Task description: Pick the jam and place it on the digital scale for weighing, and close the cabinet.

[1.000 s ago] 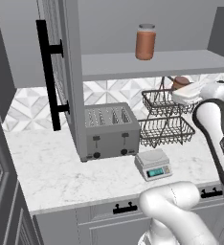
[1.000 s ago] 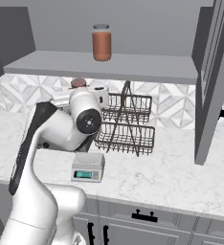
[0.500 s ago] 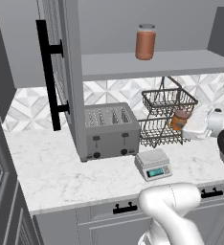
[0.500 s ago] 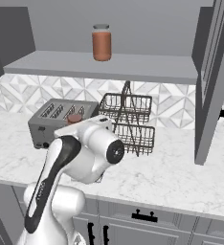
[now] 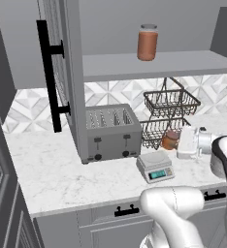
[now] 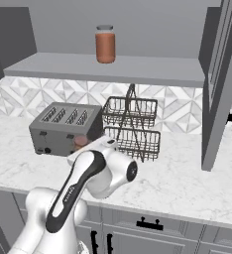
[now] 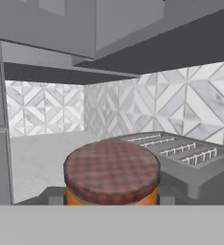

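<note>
The jam (image 5: 170, 140) is a squat orange jar with a brownish lid, and my gripper (image 5: 174, 141) is shut on it. It hangs just above the counter, to the right of and a little behind the digital scale (image 5: 155, 166). The hand view has the jam (image 7: 111, 173) close up between my fingertips, lid facing the camera. In the right base view the jam's lid (image 6: 81, 142) peeks out at the end of my arm, in front of the toaster. The cabinet door (image 5: 58, 72) with its black bar handle (image 5: 49, 77) stands open at left, and the other door (image 6: 218, 84) stands open at right.
A taller reddish-brown jar (image 5: 147, 42) stands on the cabinet shelf. A grey toaster (image 5: 110, 131) sits left of the scale, and a two-tier wire basket rack (image 5: 170, 103) stands behind my hand. Drawers with black handles (image 5: 127, 210) run below the marble counter.
My arm has come down from beside the upper wire basket to just above the counter, carrying the jam lower and slightly left toward the scale. The grip stayed shut.
</note>
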Controlling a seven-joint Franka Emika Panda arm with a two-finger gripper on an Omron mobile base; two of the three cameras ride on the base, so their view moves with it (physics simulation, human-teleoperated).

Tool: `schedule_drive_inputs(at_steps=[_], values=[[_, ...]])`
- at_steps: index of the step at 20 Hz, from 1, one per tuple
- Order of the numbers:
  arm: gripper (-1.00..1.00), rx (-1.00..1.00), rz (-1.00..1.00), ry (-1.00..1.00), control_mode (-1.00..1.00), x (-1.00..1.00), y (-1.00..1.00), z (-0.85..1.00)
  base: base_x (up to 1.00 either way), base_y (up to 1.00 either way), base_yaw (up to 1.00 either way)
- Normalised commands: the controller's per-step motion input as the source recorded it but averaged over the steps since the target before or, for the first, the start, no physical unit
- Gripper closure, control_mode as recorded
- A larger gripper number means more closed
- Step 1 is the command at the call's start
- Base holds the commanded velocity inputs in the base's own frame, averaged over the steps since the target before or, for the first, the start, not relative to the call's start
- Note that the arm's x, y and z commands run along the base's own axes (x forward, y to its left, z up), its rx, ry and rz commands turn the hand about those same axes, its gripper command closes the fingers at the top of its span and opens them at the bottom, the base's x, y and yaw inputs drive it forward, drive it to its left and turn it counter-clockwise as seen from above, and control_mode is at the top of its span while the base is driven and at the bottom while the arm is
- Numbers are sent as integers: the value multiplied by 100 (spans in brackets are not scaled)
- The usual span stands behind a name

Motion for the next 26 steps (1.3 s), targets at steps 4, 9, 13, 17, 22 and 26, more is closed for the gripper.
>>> schedule_drive_inputs(at_steps=[4,9,13,17,22,26], values=[[100,0,7,0,-100,48,0,-39,0,0,0],[100,0,3,1,-100,42,0,-25,0,0,0],[100,-5,0,0,-100,23,0,-32,0,0,0],[100,-5,1,5,-100,31,0,-24,0,0,0],[100,-1,4,0,-100,7,-1,-2,0,0,0],[100,-4,4,5,-100,1,0,-23,0,0,0]])
